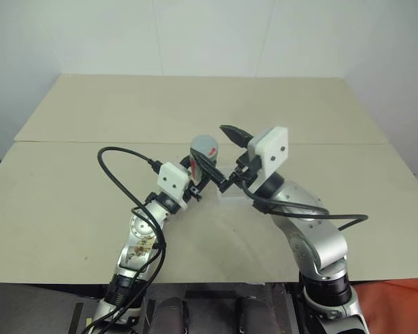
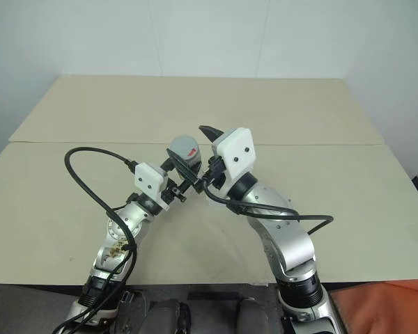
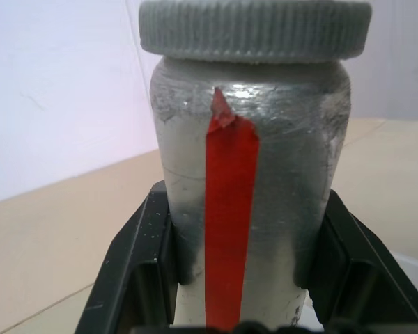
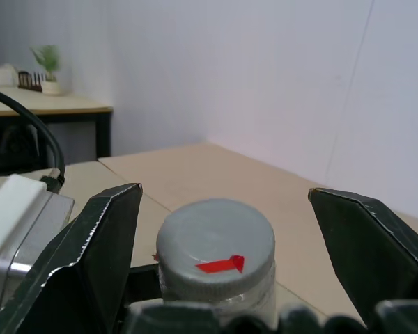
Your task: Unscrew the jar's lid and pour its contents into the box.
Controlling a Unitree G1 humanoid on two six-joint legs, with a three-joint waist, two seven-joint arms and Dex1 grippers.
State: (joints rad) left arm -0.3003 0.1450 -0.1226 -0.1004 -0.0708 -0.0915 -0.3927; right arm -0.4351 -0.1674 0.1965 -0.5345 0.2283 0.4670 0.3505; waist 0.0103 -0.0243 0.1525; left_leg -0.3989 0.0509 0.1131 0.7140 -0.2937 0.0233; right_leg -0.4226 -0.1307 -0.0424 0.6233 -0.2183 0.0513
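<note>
Near the centre of the left eye view, the left gripper (image 1: 198, 175) is clamped on the jar (image 1: 200, 161) and holds it clear above the beige table (image 1: 70, 188). The left wrist view shows that grip close up: one black finger (image 3: 136, 268) presses each side of the silvery body (image 3: 292, 181), and a red strip runs down the front between them. The lid (image 3: 254, 29), grey and ribbed round its edge, sits on the jar's mouth; seen from the right wrist view it carries a small red arrow-shaped mark on top (image 4: 216, 240). The right gripper (image 4: 226, 243) stands spread wide at the lid, its two fingers set well apart on either side of the cap, neither one touching it as far as this angle shows. In the left eye view that gripper lies just right of centre, with one black fingertip (image 1: 234, 133) reaching past the jar's upper right. The box (image 1: 235, 194), a pale clear tray, lies on the table just below and right of the jar, mostly covered by the two wrists.
</note>
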